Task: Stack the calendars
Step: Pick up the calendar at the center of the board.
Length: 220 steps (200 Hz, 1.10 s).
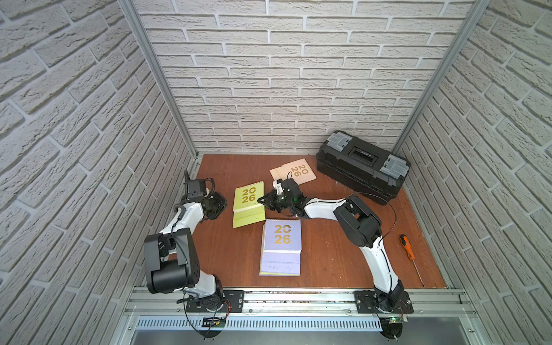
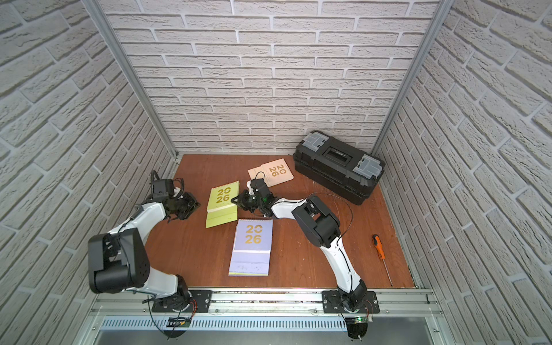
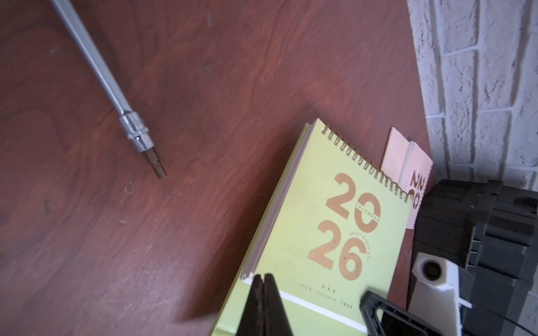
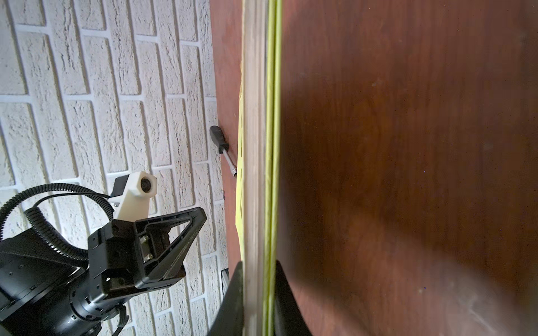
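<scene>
Brick-walled cell, brown wooden table (image 1: pixel 328 254). Green calendar (image 1: pixel 248 200) lies left of centre, its stand sticking out below the cover. Right gripper (image 4: pixel 260 302) pinches its right edge, fingers closed on cover and pages. Left gripper (image 3: pixel 263 279) at its left edge, fingers pressed together, nothing between them. Lavender calendars (image 1: pixel 282 239), 2 stacked, near front edge. Cream calendar (image 1: pixel 298 173) just beside black toolbox (image 1: pixel 361 167) at back. Orange screwdriver (image 1: pixel 406 246) far right.
</scene>
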Motion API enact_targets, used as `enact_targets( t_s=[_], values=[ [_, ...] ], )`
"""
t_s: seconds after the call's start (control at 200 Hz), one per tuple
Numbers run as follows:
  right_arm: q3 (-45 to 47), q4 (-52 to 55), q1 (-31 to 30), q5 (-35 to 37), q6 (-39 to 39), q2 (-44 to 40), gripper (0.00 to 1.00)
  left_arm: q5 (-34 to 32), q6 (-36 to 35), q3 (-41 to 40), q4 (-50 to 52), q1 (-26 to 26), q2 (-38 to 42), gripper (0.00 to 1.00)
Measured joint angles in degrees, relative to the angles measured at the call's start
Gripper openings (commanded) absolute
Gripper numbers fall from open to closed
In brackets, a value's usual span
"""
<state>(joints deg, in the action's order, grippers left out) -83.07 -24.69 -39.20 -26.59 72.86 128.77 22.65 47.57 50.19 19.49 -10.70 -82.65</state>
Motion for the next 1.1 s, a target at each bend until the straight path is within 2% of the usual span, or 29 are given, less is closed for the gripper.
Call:
enact_targets(
  t_s=[0.145,0.425,0.725,1.1],
  values=[
    [1.6,-0.24,0.09,0.09,0.02,-2.56,0.03,-0.63,0.44,-0.79,1.53,1.27,4.68,0.0],
    [8.68,0.04,0.7,0.87,-0.42,-11.47,0.03,-2.29,2.6,-3.34,4.61,7.61,10.73,0.0],
    [20.09,0.46,1.84,1.51,-1.73,-25.33,0.03,-4.44,4.85,-3.39,6.54,12.07,15.8,0.0],
    [34.38,-0.33,2.08,2.84,-1.09,-37.03,0.03,-6.71,7.89,-4.22,7.04,17.84,18.99,0.0]
  ],
)
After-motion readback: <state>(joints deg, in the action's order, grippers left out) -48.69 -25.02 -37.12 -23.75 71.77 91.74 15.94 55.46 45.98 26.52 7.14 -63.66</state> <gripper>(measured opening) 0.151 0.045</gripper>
